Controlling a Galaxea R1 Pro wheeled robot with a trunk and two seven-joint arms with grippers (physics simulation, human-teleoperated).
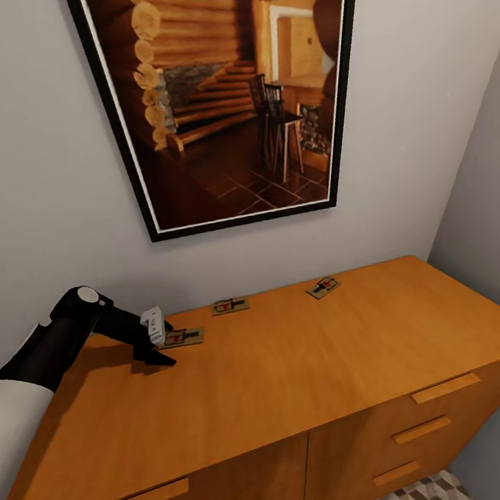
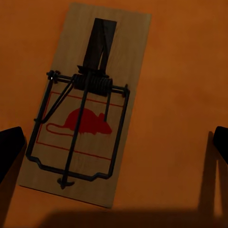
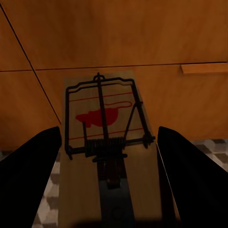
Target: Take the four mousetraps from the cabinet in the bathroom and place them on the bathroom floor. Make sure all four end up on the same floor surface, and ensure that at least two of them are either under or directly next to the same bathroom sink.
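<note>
Three mousetraps are set in a row near the back of the cabinet top. A picture is hung on the wall behind.

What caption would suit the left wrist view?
Open left gripper poised above a mousetrap lying flat on the orange-brown cabinet top.

No words or numbers can be read; each mousetrap bears only a red mouse figure.
</note>
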